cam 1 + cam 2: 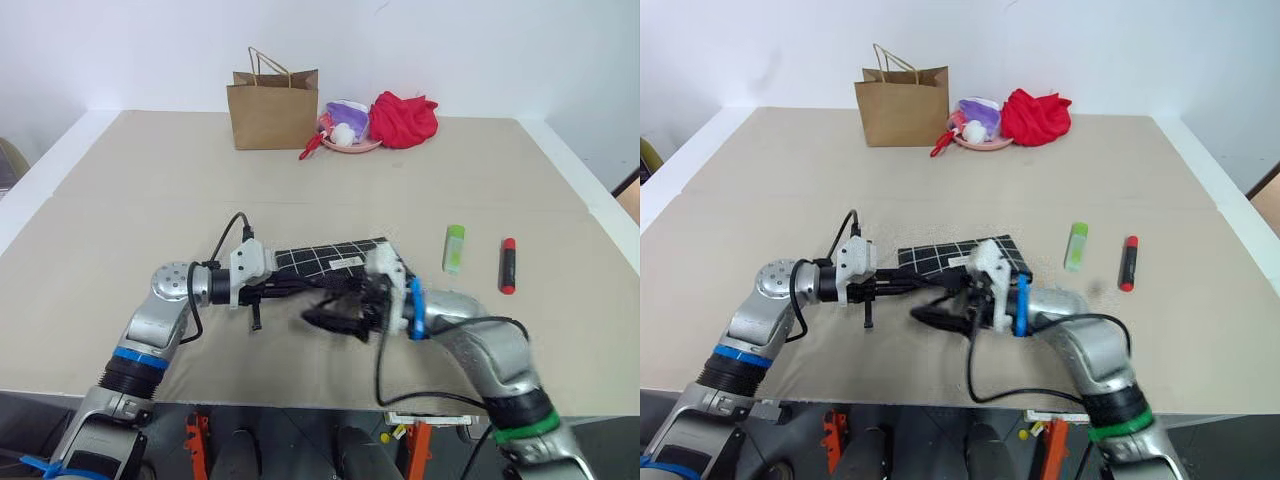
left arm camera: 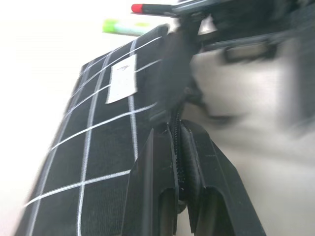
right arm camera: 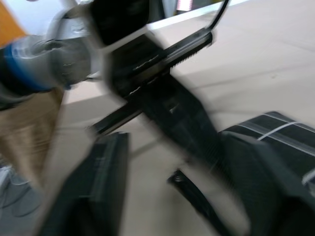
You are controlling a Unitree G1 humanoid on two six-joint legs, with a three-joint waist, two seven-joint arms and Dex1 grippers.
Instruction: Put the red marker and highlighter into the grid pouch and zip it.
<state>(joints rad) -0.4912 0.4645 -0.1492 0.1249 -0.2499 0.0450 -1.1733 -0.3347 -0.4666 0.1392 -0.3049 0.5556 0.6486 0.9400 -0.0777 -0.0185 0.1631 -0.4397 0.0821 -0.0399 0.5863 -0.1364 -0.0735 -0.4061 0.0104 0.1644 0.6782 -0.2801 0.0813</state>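
A: Position check. The flat black fabric grid pouch with white lines [image 1: 325,258] lies on the beige desk [image 1: 150,190], centre front. The left claw [image 2: 178,162] is pressed together, pinching the pouch's near zipper edge; the wrist view shows the zipper teeth between its fingers.

B: Right claw?

A: The right claw [image 3: 167,196] stands spread wide, holding nothing, just beside the pouch's near edge and facing the left claw.

B: The pens?

A: Both lie outside the pouch, off to its right. The stubby pale-green plastic highlighter [image 1: 454,248] is nearer; the slim black marker with red cap [image 1: 508,266] lies beyond it. Their long axes run roughly parallel, away from the robot.

B: So the right arm is nearer.

A: Likely; the smooth round barrels may roll when pinched, and the pouch's soft fabric may sag.
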